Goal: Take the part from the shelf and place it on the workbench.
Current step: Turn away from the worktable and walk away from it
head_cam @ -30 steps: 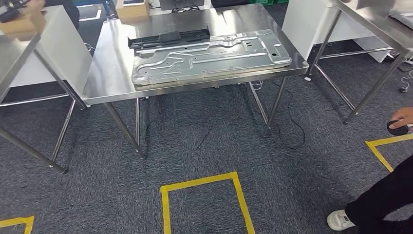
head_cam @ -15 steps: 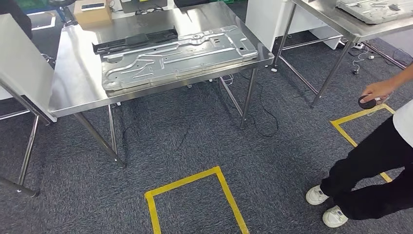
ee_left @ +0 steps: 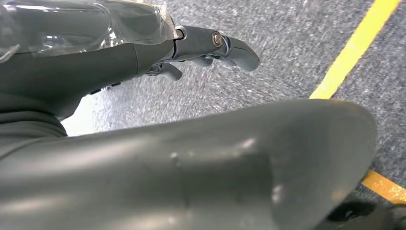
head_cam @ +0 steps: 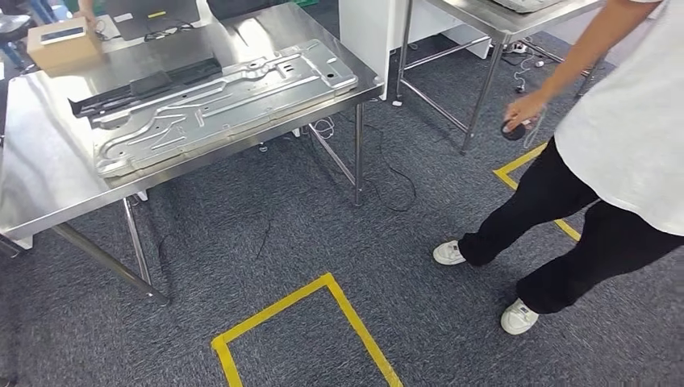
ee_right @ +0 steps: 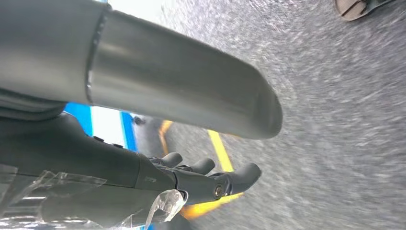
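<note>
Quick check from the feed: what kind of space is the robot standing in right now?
Most likely a workshop or robot test area. A stamped metal panel lies on a stainless steel workbench, more steel tables stand nearby, and yellow tape squares mark positions on grey carpet. A person stands close by.

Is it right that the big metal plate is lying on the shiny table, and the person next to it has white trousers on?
Not quite. The head view shows the metal plate on the shiny table, but the person's trousers are black; the shirt and shoes are white.
</note>
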You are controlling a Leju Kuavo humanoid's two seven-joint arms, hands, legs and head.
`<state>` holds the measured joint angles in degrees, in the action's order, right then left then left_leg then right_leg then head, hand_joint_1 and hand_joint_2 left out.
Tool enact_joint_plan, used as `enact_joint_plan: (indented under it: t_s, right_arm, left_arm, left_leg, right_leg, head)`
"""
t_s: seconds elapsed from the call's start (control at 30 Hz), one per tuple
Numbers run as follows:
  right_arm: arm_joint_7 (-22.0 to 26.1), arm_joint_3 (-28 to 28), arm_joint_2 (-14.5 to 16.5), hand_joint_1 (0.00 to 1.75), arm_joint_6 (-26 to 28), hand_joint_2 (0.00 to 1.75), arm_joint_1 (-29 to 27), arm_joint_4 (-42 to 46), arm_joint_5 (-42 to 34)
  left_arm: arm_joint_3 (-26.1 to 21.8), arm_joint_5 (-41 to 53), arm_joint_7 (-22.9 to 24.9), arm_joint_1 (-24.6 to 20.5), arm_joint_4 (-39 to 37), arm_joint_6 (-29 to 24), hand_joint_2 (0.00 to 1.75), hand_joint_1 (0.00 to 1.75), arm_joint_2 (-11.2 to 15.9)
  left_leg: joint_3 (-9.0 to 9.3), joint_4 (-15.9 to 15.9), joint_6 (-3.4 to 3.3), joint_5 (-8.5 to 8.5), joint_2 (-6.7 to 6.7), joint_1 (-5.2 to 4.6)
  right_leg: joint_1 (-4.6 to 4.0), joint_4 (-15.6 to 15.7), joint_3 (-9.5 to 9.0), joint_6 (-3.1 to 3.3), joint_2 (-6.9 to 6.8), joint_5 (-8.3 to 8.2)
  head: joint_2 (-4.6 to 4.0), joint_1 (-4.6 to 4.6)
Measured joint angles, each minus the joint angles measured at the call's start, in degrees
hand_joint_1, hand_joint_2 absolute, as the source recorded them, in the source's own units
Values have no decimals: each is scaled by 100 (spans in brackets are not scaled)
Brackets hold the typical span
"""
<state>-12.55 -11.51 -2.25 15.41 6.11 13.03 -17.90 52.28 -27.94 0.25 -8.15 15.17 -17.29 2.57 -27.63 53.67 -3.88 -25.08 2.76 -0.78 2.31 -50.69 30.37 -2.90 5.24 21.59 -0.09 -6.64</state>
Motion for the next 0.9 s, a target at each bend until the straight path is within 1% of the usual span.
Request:
enact_joint_plan:
  t_s: [0.03, 0.07, 0.1, 0.13, 0.17, 0.2, 0.23, 0.27, 0.3, 0.33, 0.37, 0.4, 0.43, 0.47, 0.5, 0.53, 0.57, 0.6, 0.63, 0.67, 0.7, 0.73, 0.77, 0.8, 0.83, 0.87, 0.9]
  right_arm:
    - [-7, -12, -1, 0, 3, 0, -1, -1, -5]
    - [-11, -22, 2, 0, 2, 0, -6, -2, -8]
    - [-15, -28, -3, 0, 1, 0, -16, -3, -9]
    - [-20, -31, -13, 0, -1, 0, -34, -5, -11]
    - [-11, -33, -23, 0, 0, 0, -42, -7, -17]
    - [15, -34, -36, 0, 1, 0, -47, -8, -27]
    - [58, -36, -50, 0, 2, 0, -41, -9, -41]
    - [114, -38, -57, 0, -1, 0, -34, -9, -55]
    - [176, -41, -63, 0, -12, 0, -26, -9, -64]
    - [235, -47, -67, 0, -26, 0, -20, -9, -66]
    - [289, -57, -70, 0, -45, 0, -20, -9, -62]
    - [338, -69, -76, 0, -63, 0, -21, -9, -54]
    - [373, -84, -84, 0, -75, 0, -19, -9, -45]
    - [398, -99, -91, 0, -84, 0, -15, -9, -38]
    - [414, -113, -96, 0, -90, 0, -7, -9, -33]
    - [422, -125, -97, 0, -93, 0, 0, -9, -32]
    - [430, -138, -96, 0, -97, 0, -1, -9, -31]
    - [433, -151, -96, 0, -100, 0, -6, -9, -31]
    - [434, -164, -96, 0, -105, 0, -14, -9, -30]
    - [434, -179, -96, 0, -111, 0, -21, -9, -26]
    - [434, -193, -96, 0, -121, 0, -20, -9, -20]
    - [433, -209, -96, 0, -134, 0, -16, -9, -14]
    - [431, -232, -93, 0, -148, 0, -11, -9, -8]
    - [425, -259, -91, 0, -164, 0, -7, -9, -1]
    - [413, -283, -87, 0, -180, 0, -5, -9, 3]
    - [397, -304, -82, 0, -192, 0, -7, -9, 7]
    - [372, -318, -76, 0, -204, 0, -11, -9, 3]
  left_arm:
    - [-1, -25, 41, 22, -1, 3, 0, 0, 11]
    - [-1, -60, 97, 45, -2, 8, 0, 0, 25]
    - [-2, -95, 150, 64, -3, 16, 0, 0, 35]
    - [-2, -131, 190, 73, -3, 26, 0, 0, 45]
    - [-2, -156, 214, 79, -4, 42, 0, 0, 50]
    - [-2, -168, 221, 88, -4, 56, 0, 0, 54]
    - [-3, -175, 222, 105, -4, 69, 0, 0, 57]
    - [-3, -179, 222, 129, -5, 78, 0, 0, 61]
    - [-3, -185, 219, 154, -5, 78, 0, 0, 63]
    - [-3, -197, 206, 173, -6, 69, 0, 0, 63]
    - [-3, -211, 180, 174, -7, 56, 0, 0, 60]
    - [-3, -226, 145, 161, -6, 36, 0, 0, 54]
    - [-4, -240, 107, 136, -6, 15, 0, 0, 46]
    - [-4, -252, 79, 104, -6, -3, 0, 0, 40]
    - [-4, -263, 64, 71, -6, -17, 0, 0, 38]
    - [-4, -270, 52, 41, -6, -27, 0, 0, 37]
    - [-5, -279, 38, 13, -6, -38, 0, 0, 38]
    - [-6, -284, 12, -14, -6, -53, 0, 0, 38]
    - [-6, -288, -20, -39, -5, -69, 0, 0, 36]
    - [-6, -291, -56, -63, -4, -88, 0, 0, 30]
    - [-6, -292, -89, -90, -4, -107, 0, 0, 21]
    - [-6, -292, -111, -119, -4, -123, 0, 0, 13]
    - [-6, -291, -127, -143, -4, -140, 0, 0, 5]
    - [-6, -288, -134, -160, -4, -152, 0, 0, 3]
    - [-6, -283, -138, -164, -4, -161, 0, 0, 3]
    - [-6, -278, -136, -154, -4, -167, 0, 0, 3]
    - [-6, -275, -132, -141, -4, -170, 0, 0, 3]
  left_leg:
    - [86, -240, -45, 86, 97, -24]
    - [111, -338, -72, 108, 135, -46]
    - [114, -383, -96, 124, 99, -63]
    - [137, -448, -119, 169, 51, -46]
    - [168, -525, -146, 220, 0, -32]
    - [194, -596, -172, 270, -57, -14]
    - [212, -642, -184, 305, -123, 0]
    - [210, -649, -192, 311, -191, -10]
    - [202, -646, -194, 311, -274, -20]
    - [196, -644, -193, 312, -359, -31]
    - [189, -639, -191, 310, -439, -39]
    - [186, -630, -185, 306, -513, -41]
    - [184, -612, -170, 295, -579, -41]
    - [177, -580, -143, 274, -639, -55]
    - [165, -540, -111, 245, -691, -72]
    - [152, -503, -80, 218, -744, -94]
    - [141, -468, -52, 193, -799, -114]
    - [135, -444, -33, 174, -857, -117]
    - [135, -417, -11, 154, -908, -113]
    - [112, -350, 22, 94, -893, -94]
    - [46, -185, 59, -30, -820, -70]
    - [-87, 133, 99, -230, -701, -41]
    - [-282, 573, 136, -474, -563, -12]
    - [-493, 1059, 160, -700, -469, 7]
    - [-667, 1454, 173, -846, -414, 21]
    - [-744, 1634, 174, -870, -382, 29]
    - [-700, 1555, 164, -772, -356, 35]
  right_leg:
    - [18, 2, 26, -31, 61, -21]
    - [37, 14, 52, -71, 121, -45]
    - [42, 45, 67, -119, 185, -73]
    - [41, 61, 77, -147, 168, -83]
    - [21, 19, 104, -168, 56, -40]
    - [-5, -144, 181, -180, -97, 81]
    - [-23, -467, 324, -182, -273, 280]
    - [-36, -891, 518, -197, -390, 514]
    - [-35, -1323, 712, -218, -429, 710]
    - [-32, -1628, 842, -242, -447, 811]
    - [-31, -1696, 847, -264, -464, 795]
    - [-29, -1499, 715, -282, -494, 669]
    - [-27, -1091, 468, -297, -570, 479]
    - [-28, -607, 189, -305, -711, 310]
    - [-32, -226, -20, -283, -814, 180]
    - [-37, -4, -134, -243, -883, 117]
    - [-45, 68, -156, -194, -888, 108]
    - [-53, 41, -126, -139, -807, 100]
    - [-50, 23, -103, -100, -742, 100]
    - [-48, 18, -89, -69, -687, 95]
    - [-42, 15, -75, -38, -634, 84]
    - [-35, 18, -58, -11, -582, 69]
    - [-36, 17, -38, 10, -530, 57]
    - [-37, 17, -14, 29, -469, 43]
    - [-37, 16, 7, 40, -402, 31]
    - [-35, 16, 21, 45, -328, 21]
    - [-32, 15, 29, 44, -247, 12]
  head:
    - [0, -2]
    - [0, -3]
    - [0, -4]
    - [0, -3]
    - [0, -1]
    - [0, 3]
    - [0, 7]
    - [0, 7]
    - [0, 8]
    - [0, 7]
    - [0, 6]
    - [0, 4]
    - [0, 3]
    - [0, 2]
    - [0, -1]
    - [0, -2]
    - [0, -3]
    - [0, -5]
    - [0, -4]
    - [0, -6]
    - [0, -7]
    - [0, -8]
    - [0, -9]
    - [0, -10]
    - [0, -11]
    - [0, -11]
    - [0, -12]
